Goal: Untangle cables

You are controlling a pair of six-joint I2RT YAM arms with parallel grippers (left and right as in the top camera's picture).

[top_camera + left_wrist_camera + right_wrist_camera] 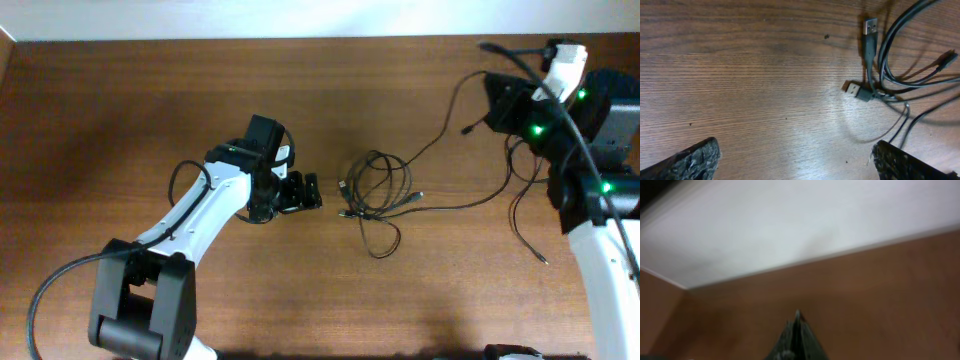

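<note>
The cables (375, 195) lie in a loose black tangle at the table's middle. In the left wrist view two silver-tipped USB plugs (870, 26) (854, 90) and several looped cords (890, 55) show at the upper right. My left gripper (310, 192) is open and empty, low over the wood just left of the tangle, with its fingers wide apart (800, 160). My right gripper (492, 98) is raised at the far right. Its jaws (797, 317) are shut. One thin cord (450, 110) rises from the tangle to it, and a short plug end (465, 130) hangs below.
More thin cord (470, 205) trails right from the tangle towards the right arm's base, with a plug end (543, 260) near it. The right wrist view is blurred and faces the white wall (790, 225) beyond the table's far edge.
</note>
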